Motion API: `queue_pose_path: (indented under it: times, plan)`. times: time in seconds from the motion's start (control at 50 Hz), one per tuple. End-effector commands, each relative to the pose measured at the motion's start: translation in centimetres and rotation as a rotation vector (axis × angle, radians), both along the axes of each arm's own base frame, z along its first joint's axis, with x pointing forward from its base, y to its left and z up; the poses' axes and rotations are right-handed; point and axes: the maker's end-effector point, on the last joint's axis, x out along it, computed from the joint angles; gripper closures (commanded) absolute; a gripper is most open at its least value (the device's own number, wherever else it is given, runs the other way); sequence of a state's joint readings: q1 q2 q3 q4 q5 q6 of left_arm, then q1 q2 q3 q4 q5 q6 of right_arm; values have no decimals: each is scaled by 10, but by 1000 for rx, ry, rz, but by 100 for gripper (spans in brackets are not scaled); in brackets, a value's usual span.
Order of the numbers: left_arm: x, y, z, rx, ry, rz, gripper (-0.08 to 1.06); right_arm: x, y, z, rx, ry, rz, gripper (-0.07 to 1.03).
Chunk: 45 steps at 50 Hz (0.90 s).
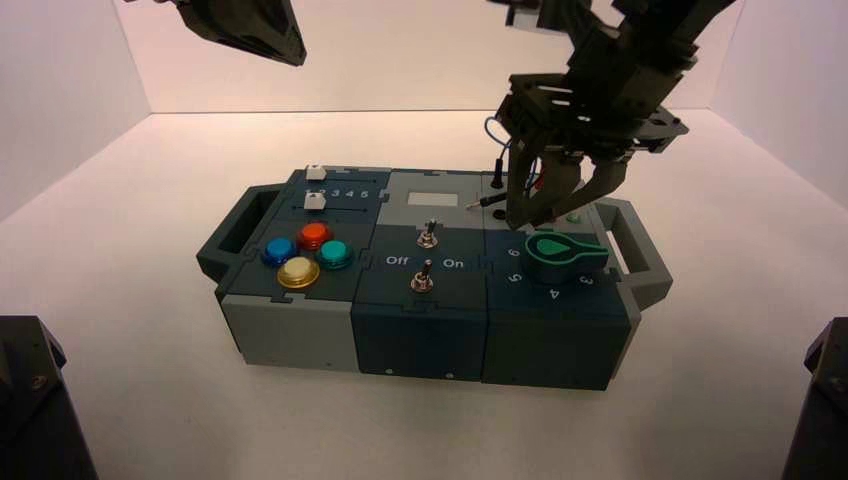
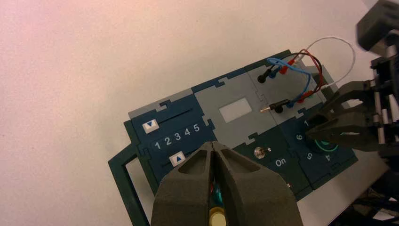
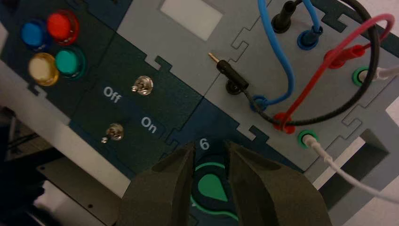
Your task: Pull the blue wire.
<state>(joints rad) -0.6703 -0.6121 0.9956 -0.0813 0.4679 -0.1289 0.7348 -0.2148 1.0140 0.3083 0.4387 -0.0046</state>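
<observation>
The blue wire (image 3: 290, 77) arches over the grey panel at the box's right rear. One blue plug (image 3: 308, 40) and the other (image 3: 259, 101) both sit in sockets. The wire also shows in the left wrist view (image 2: 307, 82), and a small arc of it shows behind the right arm in the high view (image 1: 488, 128). My right gripper (image 3: 209, 146) is open and empty. It hovers over the green knob (image 3: 207, 186), just in front of the wire panel (image 1: 560, 205). My left gripper (image 2: 212, 143) is shut and empty, parked high above the box's left rear (image 1: 285, 50).
A black wire has one plug (image 3: 228, 71) pulled out, lying on the panel with its pin bare. A red wire (image 3: 324, 70) and a white wire (image 3: 339, 169) cross beside the blue one. The box (image 1: 420, 320) also bears two toggles, coloured buttons (image 1: 300, 255) and sliders.
</observation>
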Motion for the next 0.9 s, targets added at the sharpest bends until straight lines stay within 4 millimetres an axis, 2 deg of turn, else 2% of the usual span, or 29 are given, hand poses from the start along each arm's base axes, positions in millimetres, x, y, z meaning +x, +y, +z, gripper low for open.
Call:
queue_pose_path:
  times: [0.02,0.54,0.9]
  plan:
    - [4,-5,13,-23,-26,-2,101,10,6,6,6,-31,9,62]
    - [8,-7,17,-29,-33,-1,101,35,0,9,-40,-75,18,62]
    - [10,-9,23,-34,-39,-3,101,45,-9,4,-69,-77,9,62]
